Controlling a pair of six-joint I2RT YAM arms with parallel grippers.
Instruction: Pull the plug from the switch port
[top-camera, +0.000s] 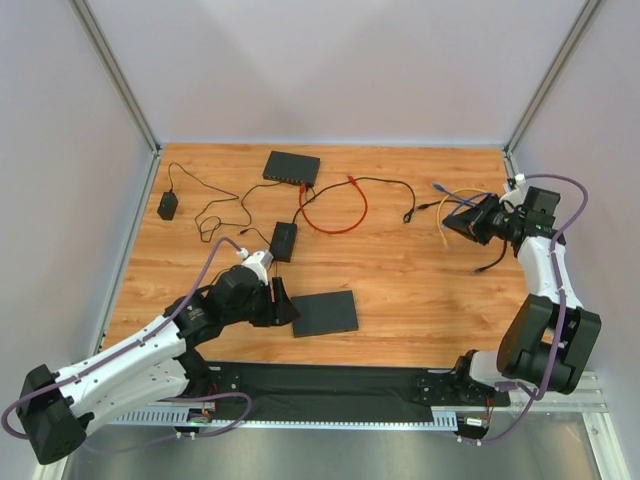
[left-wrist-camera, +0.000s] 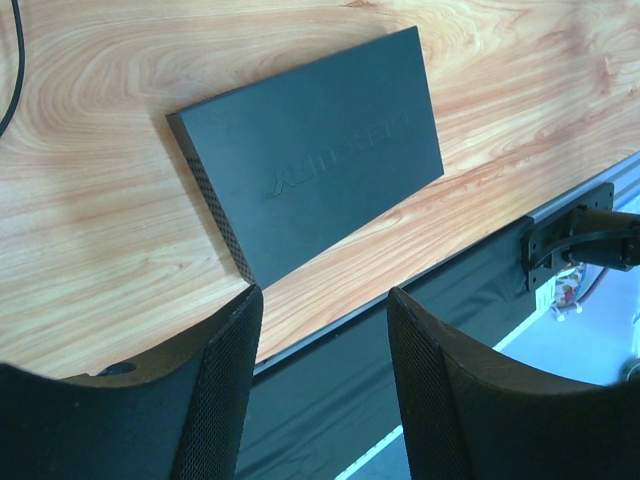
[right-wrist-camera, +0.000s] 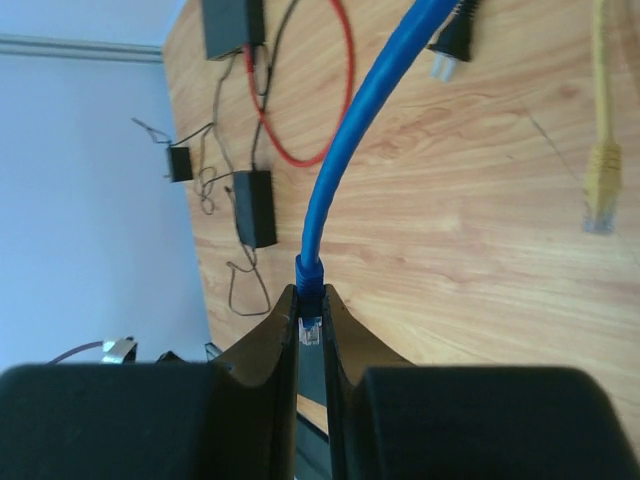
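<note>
Plug (right-wrist-camera: 311, 328), on its blue cable (right-wrist-camera: 350, 130), is clamped between the shut fingers of the right gripper (right-wrist-camera: 311, 300) and sits in no port; extraction therefore appears complete, with only release left. Left gripper (left-wrist-camera: 325, 300) stands half open, holding nothing, just beside the switch (left-wrist-camera: 310, 150). Right wrist view alone shows the grip on the plug; top view alone shows the right gripper at the right edge, well apart from the switch at lower centre; left wrist view shows no port face.

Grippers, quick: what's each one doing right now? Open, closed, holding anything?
Left gripper: open, holding nothing.
Right gripper: closed on the blue cable's plug.
</note>
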